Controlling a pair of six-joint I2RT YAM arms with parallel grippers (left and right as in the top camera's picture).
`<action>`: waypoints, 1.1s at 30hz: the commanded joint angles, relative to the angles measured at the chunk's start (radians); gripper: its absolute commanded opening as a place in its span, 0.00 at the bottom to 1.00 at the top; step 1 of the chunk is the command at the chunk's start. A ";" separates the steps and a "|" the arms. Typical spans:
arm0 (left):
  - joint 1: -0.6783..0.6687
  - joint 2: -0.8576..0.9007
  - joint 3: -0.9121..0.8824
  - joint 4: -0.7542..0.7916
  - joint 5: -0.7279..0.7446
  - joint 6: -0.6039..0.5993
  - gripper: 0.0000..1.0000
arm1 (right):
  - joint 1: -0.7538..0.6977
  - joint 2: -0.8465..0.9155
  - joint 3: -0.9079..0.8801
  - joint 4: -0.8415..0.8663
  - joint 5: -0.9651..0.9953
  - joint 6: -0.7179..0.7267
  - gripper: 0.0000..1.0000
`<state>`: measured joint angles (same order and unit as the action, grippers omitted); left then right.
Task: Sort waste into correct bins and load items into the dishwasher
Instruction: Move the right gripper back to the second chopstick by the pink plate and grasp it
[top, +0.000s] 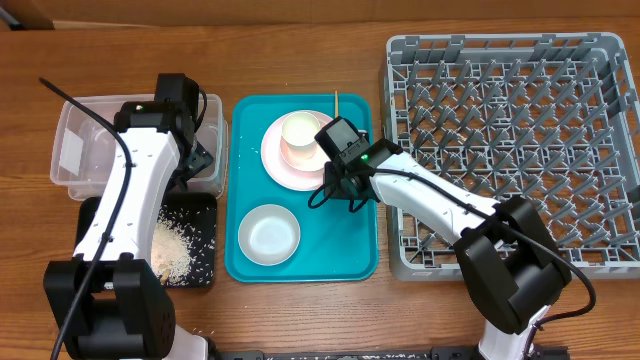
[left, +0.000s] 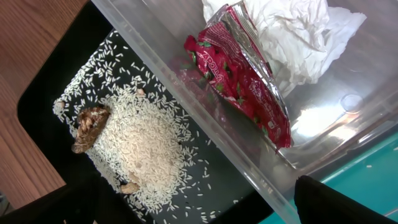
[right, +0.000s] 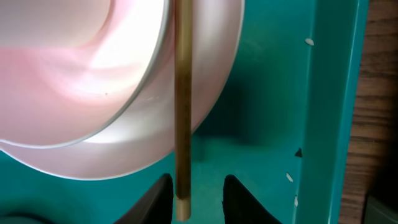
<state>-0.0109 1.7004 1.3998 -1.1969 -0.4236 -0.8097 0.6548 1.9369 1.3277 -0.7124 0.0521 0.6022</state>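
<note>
Fingertips (right: 238, 199) of our right gripper (right: 198, 200) stand partly apart, straddling the near end of a thin wooden stick (right: 182, 106). A gap shows on one side, so we read nothing as clamped. The stick's long axis runs straight away from the fingers, over the rim of the pink plate (right: 124, 158) and past the pink bowl (right: 68, 56) stacked on it, all on the teal tray (right: 273, 93). The jaws sit crosswise to that axis, so we judge that closing should pinch it.

Our left gripper (top: 200, 160) gapes wide and empty by the clear tub (top: 75, 150), well apart from the stick; the right arm is nearer. Only the right wrist view shows the stick between the fingers; overhead, the arm hides most of it. The left wrist view alone shows the red wrapper (left: 242, 81) and napkin (left: 280, 31) in the tub. Overhead, the dish rack (top: 510, 150) lies just beside the teal tray.
</note>
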 joint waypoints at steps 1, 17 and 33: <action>0.004 0.009 0.014 0.001 -0.021 -0.006 1.00 | 0.002 0.005 0.000 0.016 -0.001 0.005 0.29; 0.004 0.009 0.014 0.001 -0.021 -0.006 1.00 | 0.002 0.023 -0.035 0.065 -0.005 0.005 0.29; 0.004 0.009 0.014 0.001 -0.021 -0.006 1.00 | 0.002 0.024 -0.038 0.068 -0.005 0.005 0.11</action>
<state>-0.0109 1.7004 1.3998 -1.1969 -0.4236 -0.8097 0.6552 1.9556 1.2995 -0.6506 0.0490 0.6029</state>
